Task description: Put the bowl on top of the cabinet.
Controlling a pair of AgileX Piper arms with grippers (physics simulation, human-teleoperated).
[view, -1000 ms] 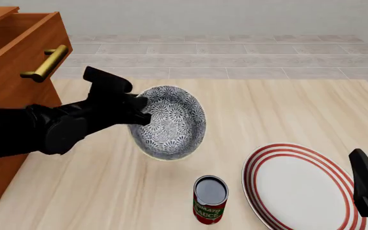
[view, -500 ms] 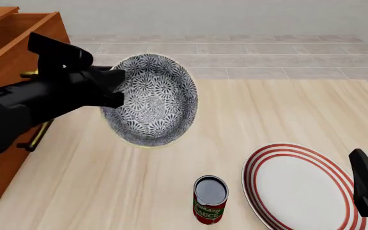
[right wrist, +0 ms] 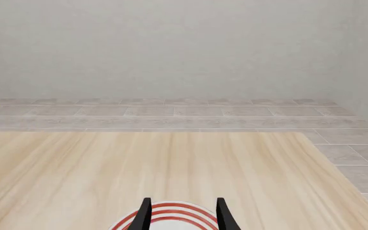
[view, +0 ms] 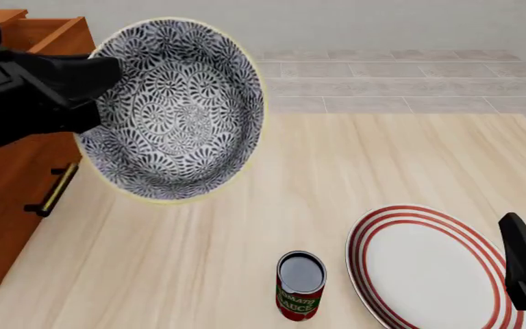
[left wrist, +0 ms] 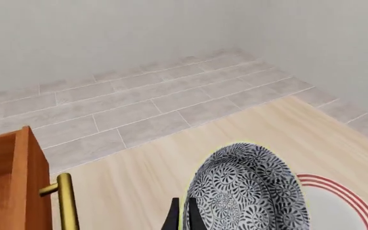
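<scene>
Beside the cabinet [view: 11, 171], left end effector [view: 98, 86] grips bowl [view: 176, 110] (tilted, airborne).

Your left claw [view: 94, 86] is plainly visible at the bowl's rim in the front view, so its grip can be read there. The cabinet [view: 11, 178] runs off the left edge. The plate [view: 427, 267] is cut by the bottom edge. Your right claw [right wrist: 182, 215] shows only its fingertips.
</scene>
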